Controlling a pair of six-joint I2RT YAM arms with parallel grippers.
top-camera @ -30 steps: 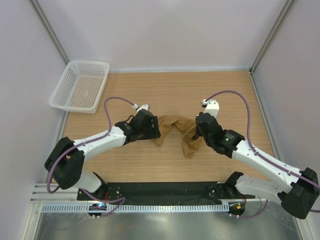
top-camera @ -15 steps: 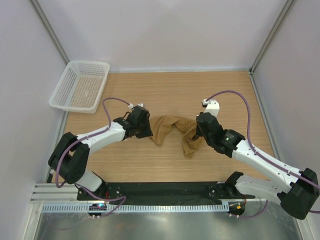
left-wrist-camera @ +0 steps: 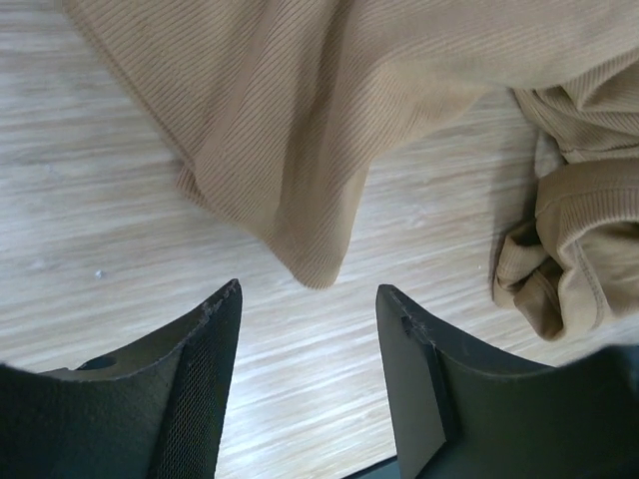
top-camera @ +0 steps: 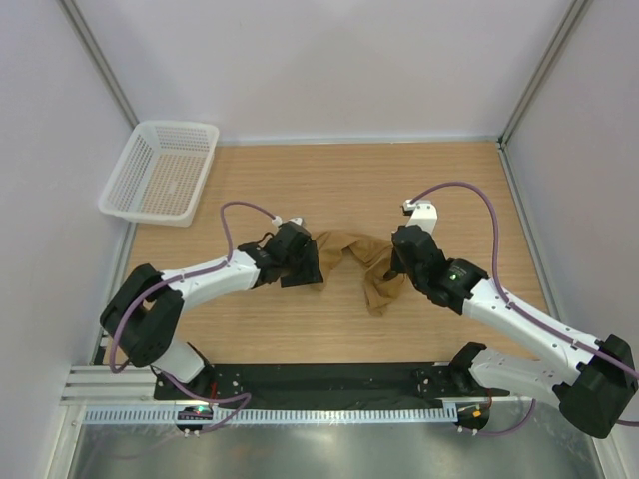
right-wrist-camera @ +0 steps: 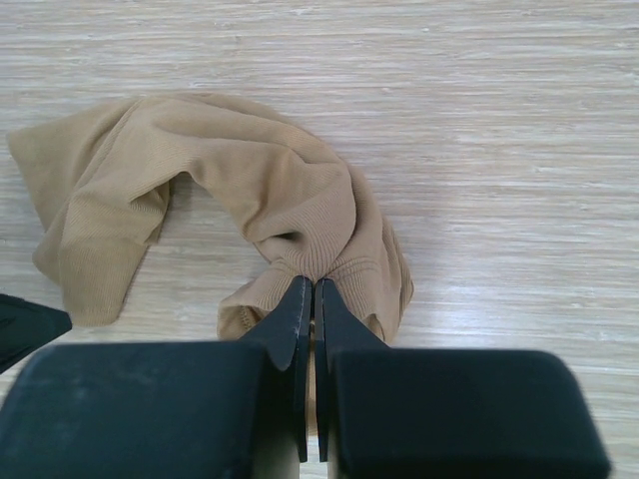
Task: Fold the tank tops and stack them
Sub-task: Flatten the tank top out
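The top [top-camera: 344, 247] lies bunched mid-desk [top-camera: 419, 180], not yet flattened. The right tool [right-wrist-camera: 313, 284] is pressed together, pinching its right end. The left tool [left-wrist-camera: 308, 289] stands spread just short of a loose corner (nothing caught). I'd say it should close on that corner next, then both pull apart. The basket [top-camera: 180, 124] sits far left, out of the way.

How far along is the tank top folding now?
Done: nothing yet; the tank top lies crumpled on the table. In hand: the right gripper pinches a bunched fold, the left gripper is open just short of a corner. Left: spreading, folding, stacking.
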